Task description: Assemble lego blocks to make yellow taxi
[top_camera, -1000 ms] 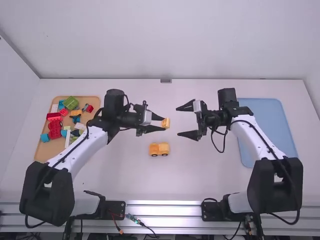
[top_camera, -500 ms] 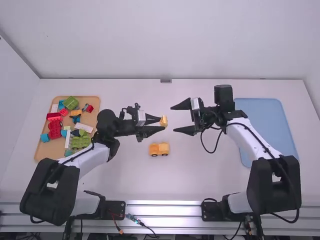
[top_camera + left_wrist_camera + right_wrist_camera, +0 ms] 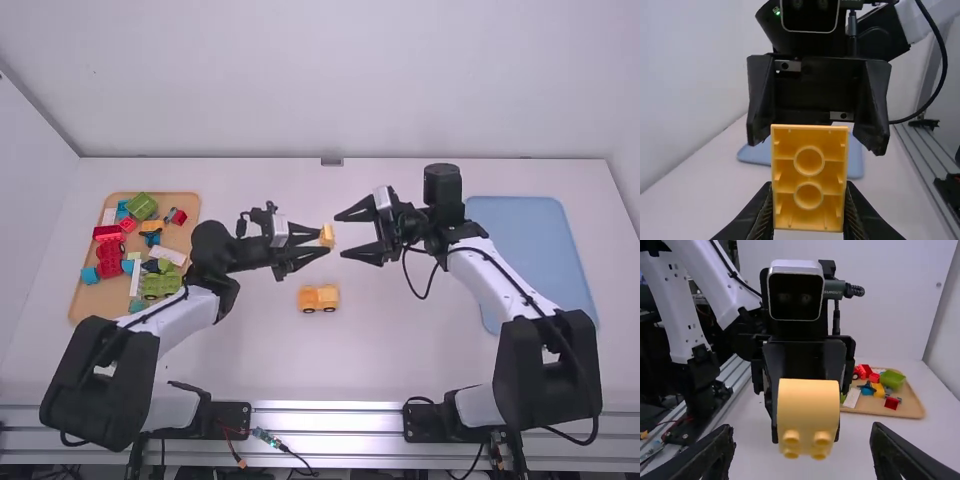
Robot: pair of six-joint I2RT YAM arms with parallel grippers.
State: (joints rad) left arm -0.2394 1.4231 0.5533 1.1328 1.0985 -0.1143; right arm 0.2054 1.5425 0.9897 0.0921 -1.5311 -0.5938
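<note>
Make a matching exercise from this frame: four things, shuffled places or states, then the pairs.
Things:
1. left gripper
2. right gripper
3. wooden tray
4. wheeled yellow block

Places or states:
A. on the table, between the arms
B. open and empty
C. bears assorted coloured pieces
D. shut on a yellow block

Pairs: 1-D, 2-B, 3-C, 4-A

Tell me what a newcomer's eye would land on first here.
Probably the curved yellow plastic block, held up above mid-table in the left gripper, facing the open black right gripper. Nearer the camera, the small yellow toy car with dark wheels sits on the white table. The tan tray of colourful bricks at far left likely catches the eye next.
</note>
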